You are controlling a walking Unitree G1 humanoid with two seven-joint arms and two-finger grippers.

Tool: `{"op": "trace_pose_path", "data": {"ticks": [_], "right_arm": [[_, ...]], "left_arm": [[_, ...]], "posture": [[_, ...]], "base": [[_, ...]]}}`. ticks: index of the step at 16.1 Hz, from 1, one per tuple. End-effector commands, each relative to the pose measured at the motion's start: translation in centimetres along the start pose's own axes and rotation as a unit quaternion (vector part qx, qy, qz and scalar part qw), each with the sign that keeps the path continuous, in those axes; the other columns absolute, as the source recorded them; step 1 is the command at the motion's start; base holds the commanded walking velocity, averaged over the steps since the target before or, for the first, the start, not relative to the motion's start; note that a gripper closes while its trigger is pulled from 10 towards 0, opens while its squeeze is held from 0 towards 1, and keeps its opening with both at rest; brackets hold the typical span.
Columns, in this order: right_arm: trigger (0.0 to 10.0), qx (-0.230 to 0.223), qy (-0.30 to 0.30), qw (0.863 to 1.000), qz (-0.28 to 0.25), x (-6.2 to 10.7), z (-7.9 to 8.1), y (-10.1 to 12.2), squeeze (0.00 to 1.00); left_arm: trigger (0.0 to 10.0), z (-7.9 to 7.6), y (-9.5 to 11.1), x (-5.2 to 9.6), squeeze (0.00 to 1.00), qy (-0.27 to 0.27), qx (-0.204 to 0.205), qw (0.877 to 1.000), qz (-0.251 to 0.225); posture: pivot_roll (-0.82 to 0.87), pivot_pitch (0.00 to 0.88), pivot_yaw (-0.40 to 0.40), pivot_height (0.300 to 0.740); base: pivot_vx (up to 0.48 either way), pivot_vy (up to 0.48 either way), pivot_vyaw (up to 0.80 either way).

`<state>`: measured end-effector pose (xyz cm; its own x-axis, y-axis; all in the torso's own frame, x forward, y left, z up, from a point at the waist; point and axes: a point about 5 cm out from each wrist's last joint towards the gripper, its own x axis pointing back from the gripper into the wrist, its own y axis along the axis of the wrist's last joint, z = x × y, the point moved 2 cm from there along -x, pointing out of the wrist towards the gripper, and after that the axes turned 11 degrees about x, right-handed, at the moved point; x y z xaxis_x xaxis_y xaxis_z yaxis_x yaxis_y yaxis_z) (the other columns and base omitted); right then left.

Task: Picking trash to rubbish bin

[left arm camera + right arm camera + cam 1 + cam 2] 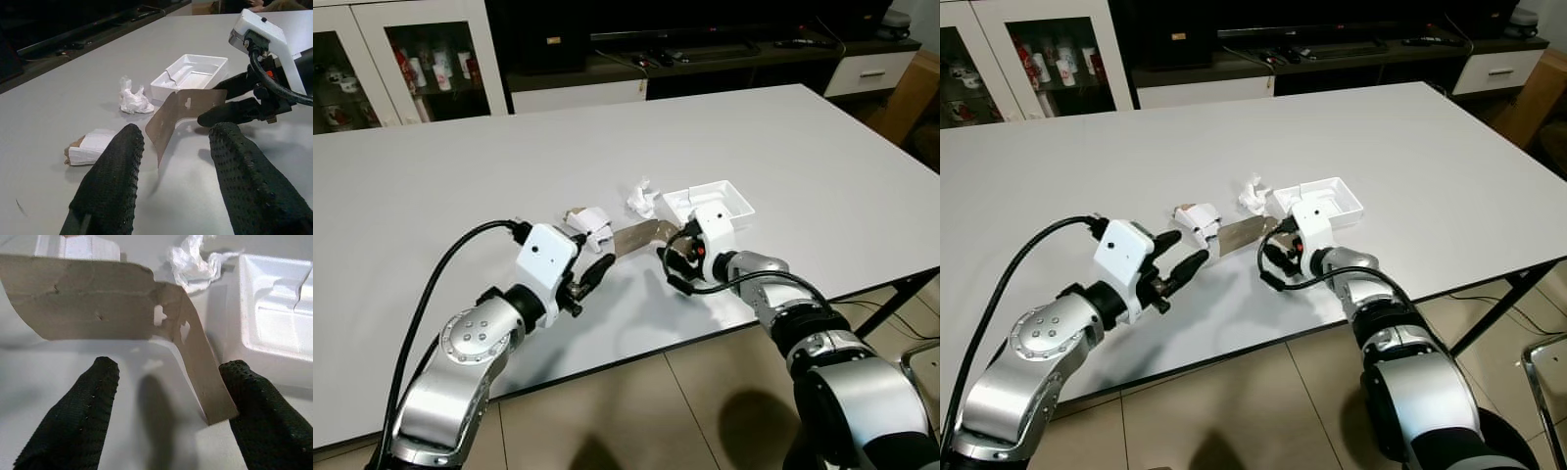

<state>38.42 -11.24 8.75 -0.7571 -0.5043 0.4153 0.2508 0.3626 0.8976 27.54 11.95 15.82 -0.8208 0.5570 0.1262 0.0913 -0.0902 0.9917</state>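
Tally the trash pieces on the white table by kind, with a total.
Brown cardboard strip: 1
Crumpled white tissue: 1
White plastic tray: 1
Small white and brown carton: 1
Total: 4

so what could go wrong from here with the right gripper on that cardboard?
1. The right gripper is open around the bent cardboard strip; closing might catch only its thin edge, so it could slip or fold.
2. The white plastic tray sits beside one finger and could get nudged.
3. The left gripper, also open, points at the same strip, so the arms may collide.
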Motion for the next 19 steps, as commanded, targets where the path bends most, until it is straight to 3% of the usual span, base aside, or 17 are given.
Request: {"op": "trace_pose_path", "data": {"ticks": [1, 19], "right_arm": [[0.0, -0.004, 0.000, 1.000, -0.002, 0.03, 0.03, -0.24, 0.00], [0.0, 0.003, 0.012, 1.000, -0.027, -0.18, 0.35, 0.52, 0.00]], "left_arm": [[10.0, -0.61, -0.05, 0.00, 0.00, -0.016, 0.003, 1.000, 0.004], [10.0, -0.28, -0.01, -0.28, 0.00, -0.010, -0.005, 1.000, 0.000]], "posture": [[0.07, 0.000, -0.049, 0.740], [0.06, 0.000, -0.055, 0.740]], "base": [[0.000, 0.000, 0.00], [0.000, 0.000, 0.00]]}}
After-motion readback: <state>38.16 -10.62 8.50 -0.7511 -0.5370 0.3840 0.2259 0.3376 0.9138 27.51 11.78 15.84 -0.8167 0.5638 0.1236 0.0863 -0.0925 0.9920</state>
